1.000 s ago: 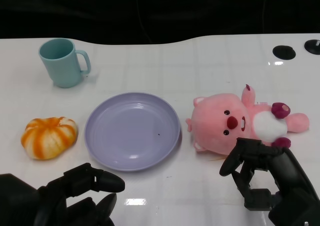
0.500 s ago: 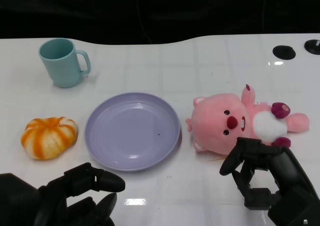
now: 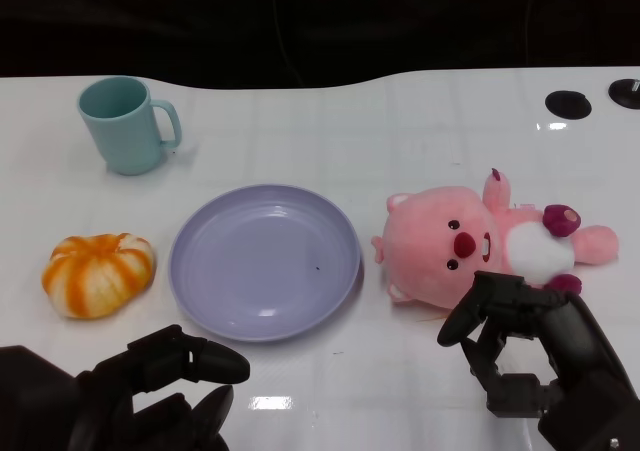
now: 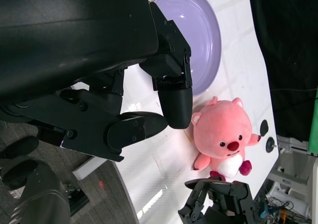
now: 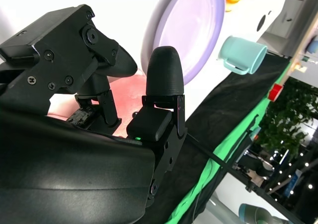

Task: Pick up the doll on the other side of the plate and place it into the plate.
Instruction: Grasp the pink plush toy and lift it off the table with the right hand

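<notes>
Left hand (image 3: 150,396) lower left, fingers nearly closed, holding nothing. Orange pumpkin toy (image 3: 98,273) and teal mug (image 3: 127,124) at left. Purple plate (image 3: 264,261) center. Pink doll (image 3: 480,241) right of plate, on table. Right hand (image 3: 535,356) lower right, fingers apart, just below doll.

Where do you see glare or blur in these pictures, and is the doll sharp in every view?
Head view: sharp, with small glare patches on the white table near the front edge and by the holes; the doll is crisp. Left wrist view: the doll is sharp; the left hand up close is dark. Right wrist view: the right hand hides most of the doll; the table is overexposed white.
</notes>
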Tool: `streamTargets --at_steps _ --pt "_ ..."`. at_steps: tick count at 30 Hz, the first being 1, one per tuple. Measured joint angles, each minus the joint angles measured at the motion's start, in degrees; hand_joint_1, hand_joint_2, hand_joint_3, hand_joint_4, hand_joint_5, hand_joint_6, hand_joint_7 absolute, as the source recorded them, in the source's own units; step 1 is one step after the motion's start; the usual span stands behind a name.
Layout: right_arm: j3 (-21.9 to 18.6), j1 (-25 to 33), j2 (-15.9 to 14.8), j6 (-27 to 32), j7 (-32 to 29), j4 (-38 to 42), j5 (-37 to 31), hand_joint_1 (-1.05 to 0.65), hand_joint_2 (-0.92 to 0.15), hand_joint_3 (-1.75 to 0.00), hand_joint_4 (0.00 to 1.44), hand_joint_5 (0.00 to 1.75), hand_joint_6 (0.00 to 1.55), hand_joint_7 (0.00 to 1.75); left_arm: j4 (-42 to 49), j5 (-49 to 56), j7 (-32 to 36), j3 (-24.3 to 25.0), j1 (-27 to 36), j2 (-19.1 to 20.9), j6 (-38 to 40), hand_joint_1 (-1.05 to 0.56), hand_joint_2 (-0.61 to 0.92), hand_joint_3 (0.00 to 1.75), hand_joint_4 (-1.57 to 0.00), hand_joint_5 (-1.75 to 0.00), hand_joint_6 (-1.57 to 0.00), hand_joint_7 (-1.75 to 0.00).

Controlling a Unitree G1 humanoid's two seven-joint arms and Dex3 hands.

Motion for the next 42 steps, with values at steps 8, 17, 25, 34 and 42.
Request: streamTargets --at_steps 8,17,25,34,42 --pt "-1.17 0.14 1.29 -0.05 -1.33 -2.02 1.12 -0.13 -0.53 -0.87 0.59 1.05 0.60 0.68 0.59 -0.02 -0.09 0.10 0.02 0.14 -0.57 -0.23 0.84 0.62 -0.58 -1.70 -0.55 -1.28" --pt "-3.22 -1.68 -1.14 0.49 -4.05 -5.64 -4.56 -0.26 -0.69 -0.46 0.34 0.80 0.44 0.38 0.81 0.00 -0.10 0.12 0.16 0.15 -0.73 -0.24 0.84 0.61 -0.58 -1.70 -0.56 -1.27" --pt "-3.29 -3.98 -6.75 10.24 -2.61 -12.03 -17.68 -0.43 -0.85 -0.07 0.11 0.71 0.33 0.10 0.81 0.08 -0.10 -0.13 0.26 0.21 -0.93 -0.24 0.83 0.62 -0.59 -1.70 -0.55 -1.28" --pt "1.24 -8.80 -11.71 26.75 8.63 -15.63 -32.77 -0.54 -0.84 0.00 0.00 0.52 0.25 0.03 0.81 0.05 -0.10 -0.12 0.61 0.21 -1.00 -0.25 0.82 0.64 -0.59 -1.70 -0.55 -1.28" --pt "4.90 -13.72 -12.08 32.33 11.83 -11.28 -36.39 -0.57 -0.84 0.00 0.00 0.43 0.24 0.02 0.28 -0.07 -0.08 -0.09 1.51 -0.01 -1.00 -0.23 0.83 0.63 -0.57 -1.71 -0.55 -1.28"
